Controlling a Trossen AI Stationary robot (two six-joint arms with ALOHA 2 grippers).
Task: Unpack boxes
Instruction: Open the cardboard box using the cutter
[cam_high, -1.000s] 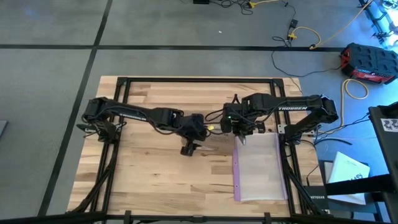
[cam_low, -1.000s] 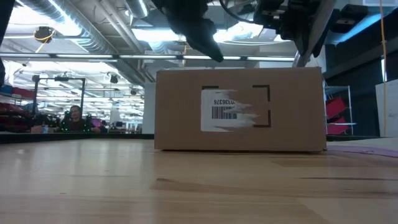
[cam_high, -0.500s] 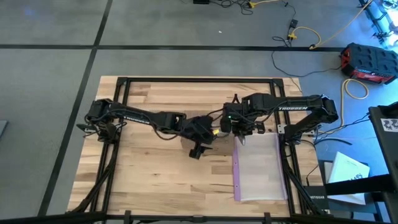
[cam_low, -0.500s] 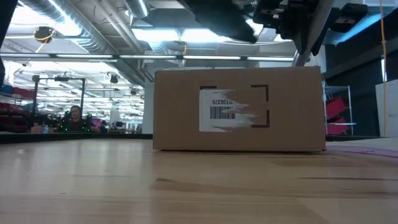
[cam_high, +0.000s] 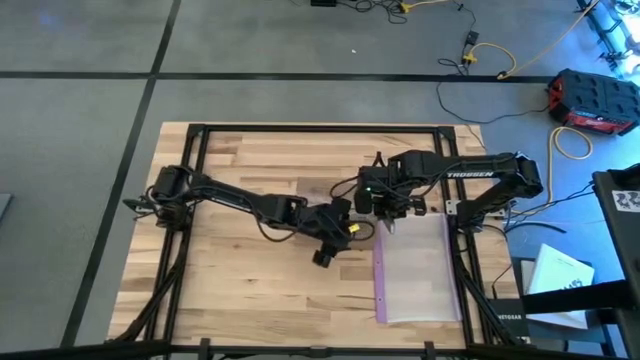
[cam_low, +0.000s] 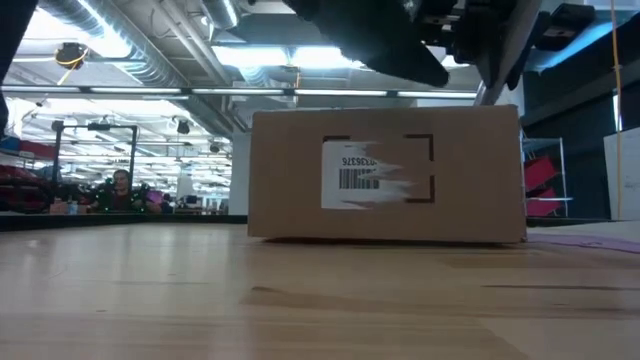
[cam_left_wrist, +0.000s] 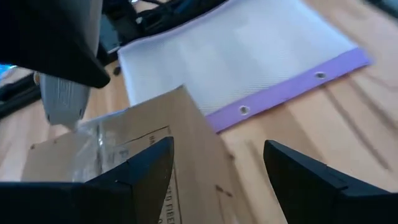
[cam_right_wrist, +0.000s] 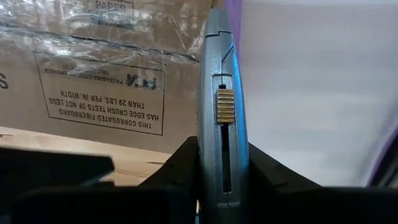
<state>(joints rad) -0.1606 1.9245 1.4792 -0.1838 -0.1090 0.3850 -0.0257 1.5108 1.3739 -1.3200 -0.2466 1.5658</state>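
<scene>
**Cardboard box mid-table, flanked by both grippers, still sealed**

Butcher-block table (cam_high: 240, 290) is seen from above with both arms reaching toward its middle. The box (cam_low: 385, 175) is mostly covered by the arms in the high view; in the low view it sits flat on the wood, long axis across the picture, torn label facing the camera.

Clear bag with the purple edge (cam_high: 415, 268) lies just beside the box on the right arm's side, so room is tight there. Open wood is left on the near side and toward the left arm's base.

Left gripper (cam_left_wrist: 217, 163) is held over the box's near corner, fingers spread, nothing between them; the box lies directly ahead of and below it.

Right gripper (cam_right_wrist: 219, 186) is clamped on the grey cutter (cam_right_wrist: 221, 106), its tip set at the taped top of the box, close to the bag-side edge.

Judgement: the next cut would be run along the tape seam, with the box to be steadied by the left gripper, which is well placed for it.
</scene>
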